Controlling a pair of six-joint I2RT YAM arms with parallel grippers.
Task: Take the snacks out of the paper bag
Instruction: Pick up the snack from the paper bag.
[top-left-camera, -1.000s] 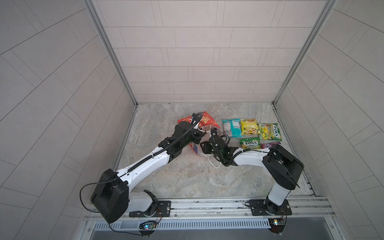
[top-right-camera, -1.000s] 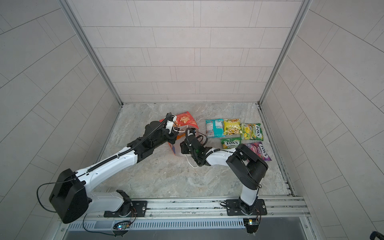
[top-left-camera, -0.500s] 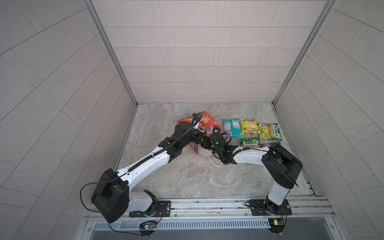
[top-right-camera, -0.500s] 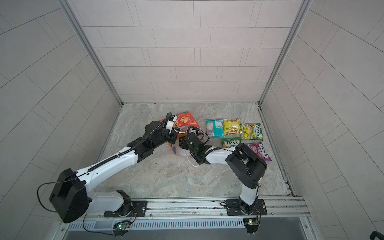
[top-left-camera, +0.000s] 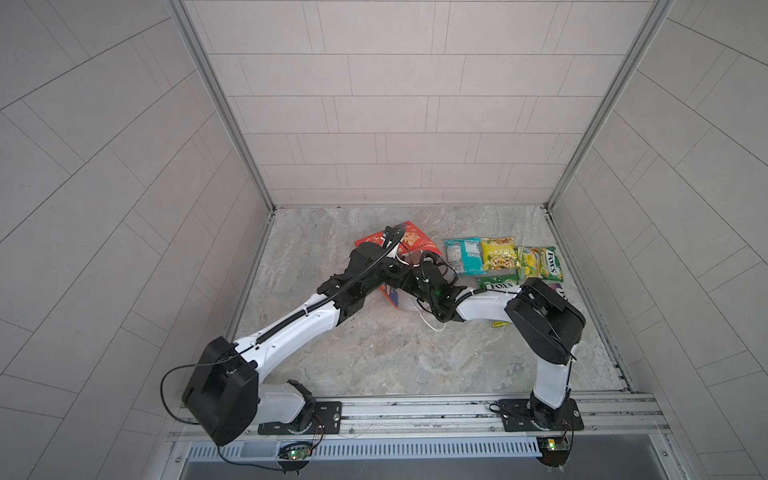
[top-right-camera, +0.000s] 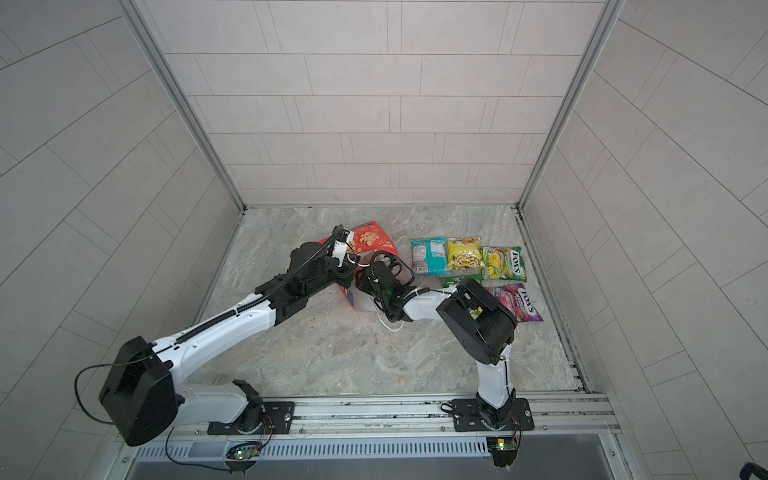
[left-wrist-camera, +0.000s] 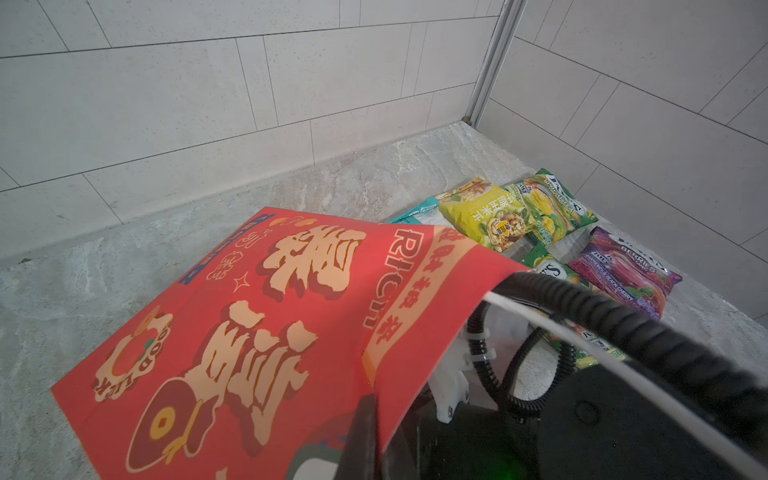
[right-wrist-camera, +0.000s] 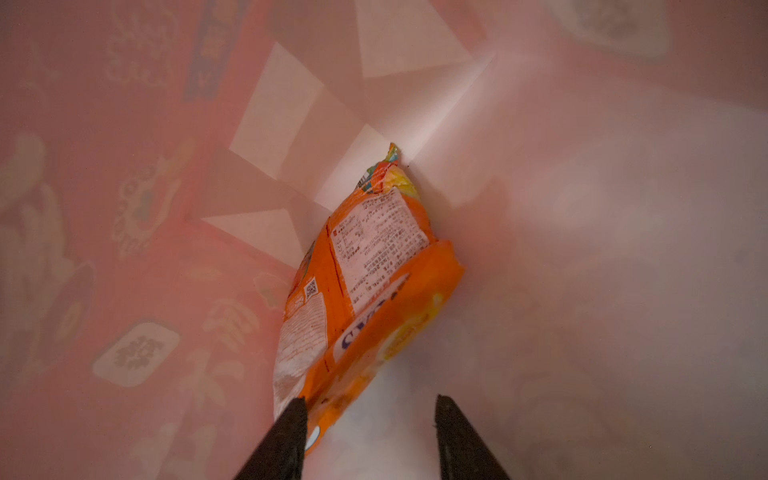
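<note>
Deep inside the red paper bag (right-wrist-camera: 124, 208), in the middle of the right wrist view, lies a small orange crinkly plastic packet (right-wrist-camera: 365, 282). It rests against the pale inside of the bag, and its far end points at a fold. Its near end sits between the two black fingers of the right gripper (right-wrist-camera: 370, 401). The fingers stand partly apart. The packet touches one finger (right-wrist-camera: 286, 436) and the other finger is clear of it, so nothing is pinched.

The bag lies tipped over near the middle of both top views (top-left-camera: 415, 243) (top-right-camera: 370, 240). Its mouth faces the lower right, where the right gripper goes in. The left gripper (left-wrist-camera: 368, 411) is closed tight on the edge of the bag's mouth, at the bottom of the left wrist view. A white cord handle (top-left-camera: 432, 328) lies on the floor below the bag.

Right of the bag, six more packets lie flat. A teal packet (top-left-camera: 463, 255), a yellow packet (top-left-camera: 498, 252) and a green-yellow "FOX'S" packet (top-left-camera: 540, 262) make a row, side by side. Just below them is a green "FOX'S" packet (top-left-camera: 496, 285), partly hidden by the white right arm (top-left-camera: 486, 307), and a yellow-green packet, mostly hidden under the same arm. A purple packet (top-right-camera: 515, 301) lies at the lower right of the group.

All of it sits on a grey stone floor (top-left-camera: 374, 353) with pale tiled walls (top-left-camera: 395, 104) around.
</note>
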